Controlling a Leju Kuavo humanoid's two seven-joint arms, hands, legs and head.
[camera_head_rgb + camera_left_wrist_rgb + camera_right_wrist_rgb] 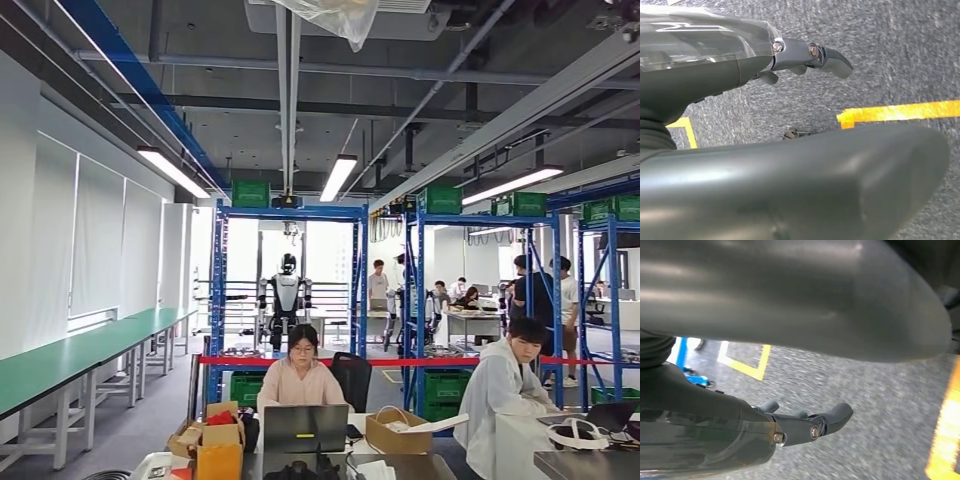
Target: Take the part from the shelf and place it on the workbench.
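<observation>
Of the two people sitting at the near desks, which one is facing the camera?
The person in the pink top, behind the open laptop. The other, in a white jacket, is turned sideways, looking down.

A blue-framed shelf [287,290] stands upright across the middle of the room, well beyond the desks, with green bins on its top beam and near the floor. The long green-topped table [68,358] runs along the left wall on white legs. At this range, no part can be made out on the shelf.
</observation>
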